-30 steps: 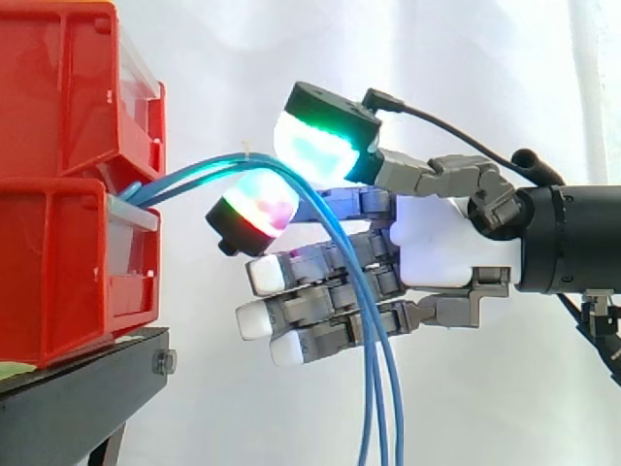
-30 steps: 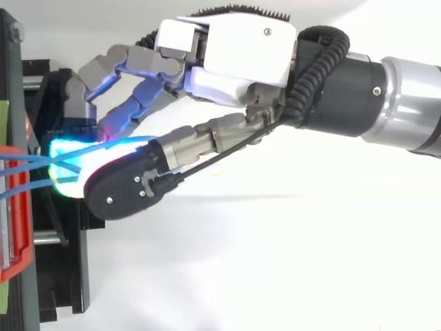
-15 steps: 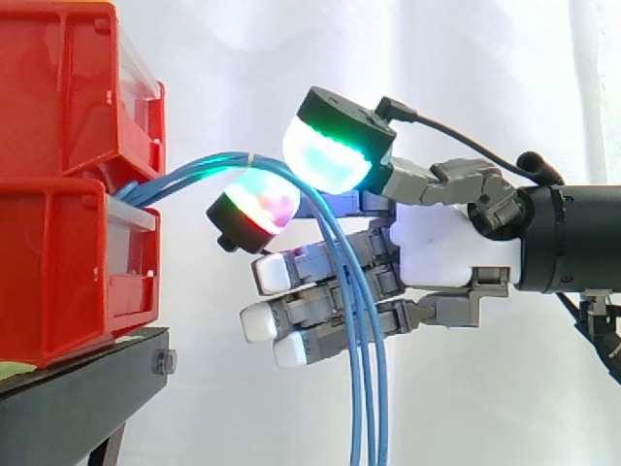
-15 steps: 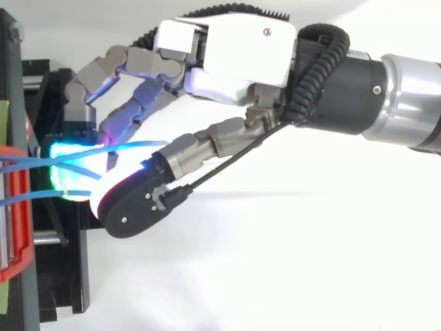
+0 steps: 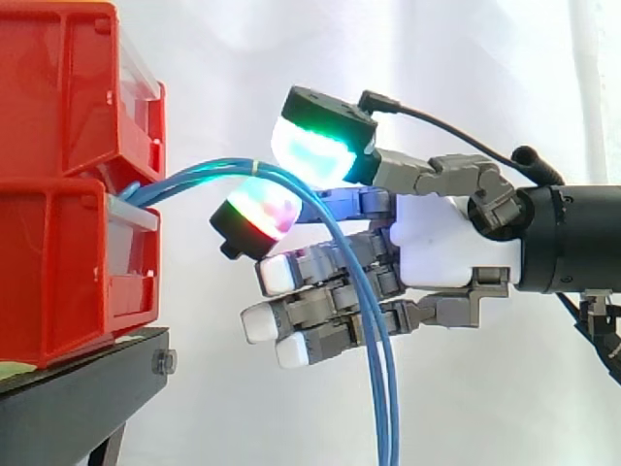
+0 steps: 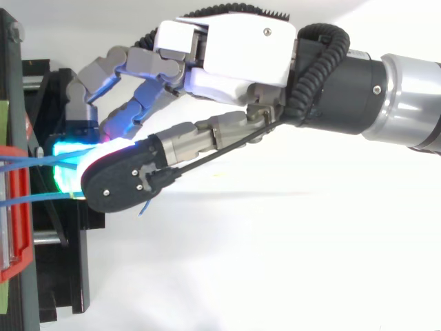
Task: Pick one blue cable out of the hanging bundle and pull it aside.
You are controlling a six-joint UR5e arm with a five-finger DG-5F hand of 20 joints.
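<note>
At the right face of the stacked red bins (image 5: 68,243): blue cables (image 5: 194,178), arching out and hanging across the hand (image 5: 446,243), whose hold on any strand you cannot tell; make sure one strand alone is caught, then draw it aside slowly, away from the rest.

Hand (image 5: 446,243) with glossy white palm shell, grey jointed metal fingers (image 5: 320,311), small dark screws (image 6: 265,31), thick black-backed fingertip pads (image 5: 315,150) glowing green-cyan, red-pink or plain white, matte black cylindrical wrist (image 5: 572,238), brushed silver arm sleeve (image 6: 413,103).
</note>
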